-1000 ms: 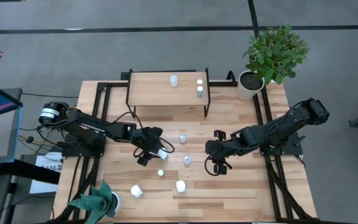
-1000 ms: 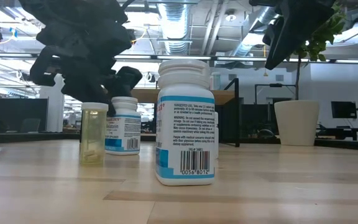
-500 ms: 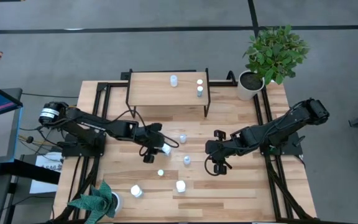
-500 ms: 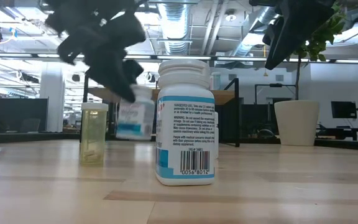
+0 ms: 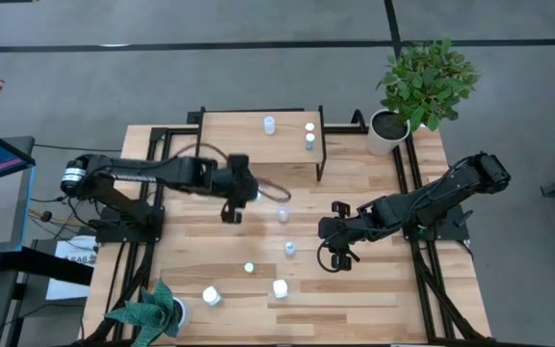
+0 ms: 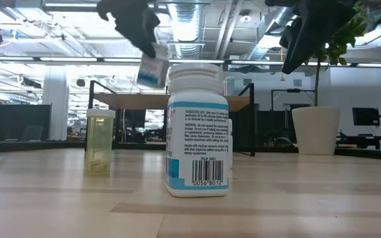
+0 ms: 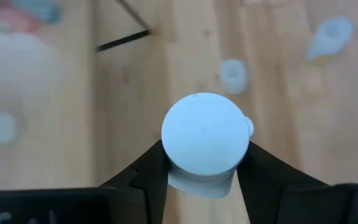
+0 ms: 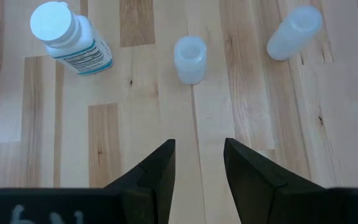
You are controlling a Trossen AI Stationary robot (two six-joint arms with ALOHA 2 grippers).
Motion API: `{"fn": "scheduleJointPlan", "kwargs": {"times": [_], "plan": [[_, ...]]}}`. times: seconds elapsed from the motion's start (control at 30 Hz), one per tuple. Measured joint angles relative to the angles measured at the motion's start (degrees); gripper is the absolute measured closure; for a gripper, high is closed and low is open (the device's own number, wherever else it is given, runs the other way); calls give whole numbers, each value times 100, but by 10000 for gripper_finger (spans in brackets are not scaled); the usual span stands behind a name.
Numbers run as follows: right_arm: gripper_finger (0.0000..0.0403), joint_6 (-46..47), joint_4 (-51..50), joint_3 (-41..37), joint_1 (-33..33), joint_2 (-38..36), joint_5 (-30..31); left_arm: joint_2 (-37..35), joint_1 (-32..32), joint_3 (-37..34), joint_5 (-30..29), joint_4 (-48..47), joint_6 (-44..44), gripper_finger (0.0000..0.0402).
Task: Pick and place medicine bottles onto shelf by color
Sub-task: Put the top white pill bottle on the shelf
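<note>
Near the table's front edge, white bottles (image 5: pixel 279 287) stand untouched. The left gripper (image 5: pixel 240 188) grips a white-capped bottle (image 7: pixel 205 140) aloft, seemingly just short of the shelf (image 5: pixel 234 136); a low carry could clip its front edge. The right gripper (image 8: pixel 194 163) waits, fingers parted.

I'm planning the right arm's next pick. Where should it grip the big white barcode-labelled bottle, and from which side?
Probably from straight above, the open right gripper closing across the cap of the big white bottle: it stands upright, the cap is round, and the yellowish vial stands clear beside it.
</note>
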Motion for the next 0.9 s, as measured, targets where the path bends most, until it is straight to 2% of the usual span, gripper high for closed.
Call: {"fn": "scheduleJointPlan", "kwargs": {"times": [0.13,0.23,0.33,0.43,0.53,0.7,0.9], "plan": [[243,-2,-4,2,2,0,0,-270,588,244,49,-267,329,264],[243,-4,-28,4,0,0,-1,-598,1188,258,350,-254,635,264],[243,-7,-38,4,0,0,-1,-863,1843,267,697,15,1050,264],[243,-22,-24,4,0,0,-2,-937,2495,267,770,291,1495,263],[243,-20,8,4,0,0,0,-833,3132,267,1072,468,1655,263],[243,-24,2,4,0,0,-2,-408,3953,264,2075,651,1712,263],[243,-153,4,4,0,0,0,200,4408,260,2225,741,1792,262]]}}
